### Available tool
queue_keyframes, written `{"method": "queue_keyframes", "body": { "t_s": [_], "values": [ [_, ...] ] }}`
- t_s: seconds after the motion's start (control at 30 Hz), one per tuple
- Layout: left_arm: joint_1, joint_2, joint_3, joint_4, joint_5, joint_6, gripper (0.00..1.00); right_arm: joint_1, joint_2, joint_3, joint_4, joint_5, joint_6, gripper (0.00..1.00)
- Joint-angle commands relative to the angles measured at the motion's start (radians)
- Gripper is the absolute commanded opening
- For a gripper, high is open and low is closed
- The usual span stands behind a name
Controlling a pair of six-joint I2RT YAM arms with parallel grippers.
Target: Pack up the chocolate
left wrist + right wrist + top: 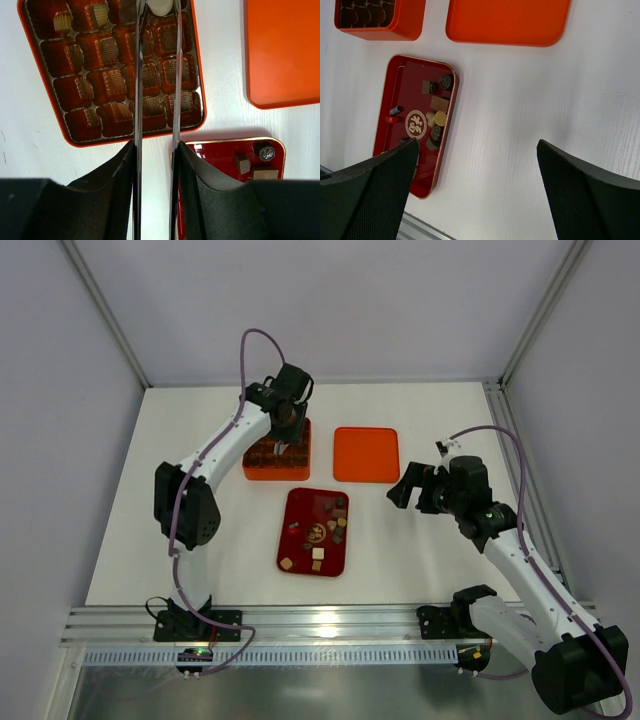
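The chocolate pieces point(330, 525), dark brown, tan and cream, lie loose in the dark red tray point(300, 535), also in the right wrist view point(437, 117). My left gripper point(284, 443) reaches over the orange box point(262, 472) of cells. Its long thin metal blades are opening around a cream round piece point(160, 7) above a far cell of the box point(100, 145). Two tan pieces point(62, 21) sit in far left cells. My right gripper point(408, 486) is open and empty over bare table, right of the tray point(402, 85).
The flat orange lid point(366, 454) lies right of the box, also in the wrist views point(282, 50) point(507, 20). A metal rail point(330, 625) runs along the table's near edge. Frame posts stand at the back corners.
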Motion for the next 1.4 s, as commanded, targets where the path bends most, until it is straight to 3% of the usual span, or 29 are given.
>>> {"method": "queue_keyframes", "body": {
  "t_s": [0.0, 0.33, 0.47, 0.93, 1.37],
  "values": [
    [0.008, 0.006, 0.038, 0.043, 0.000, 0.006, 0.38, 0.005, -0.003, 0.042, 0.030, -0.006, -0.018, 1.00],
    [0.009, -0.005, 0.063, 0.018, 0.009, 0.006, 0.38, 0.006, -0.004, 0.048, 0.026, -0.005, -0.023, 1.00],
    [0.002, -0.089, 0.037, 0.007, 0.041, -0.019, 0.38, 0.005, -0.001, 0.049, 0.030, -0.009, -0.018, 1.00],
    [-0.152, -0.480, -0.389, 0.024, 0.058, -0.112, 0.38, 0.006, -0.021, 0.020, 0.038, -0.014, -0.008, 1.00],
    [-0.379, -0.744, -0.658, -0.161, -0.042, -0.166, 0.39, 0.014, -0.067, -0.012, 0.030, -0.012, 0.011, 1.00]
  ]
}}
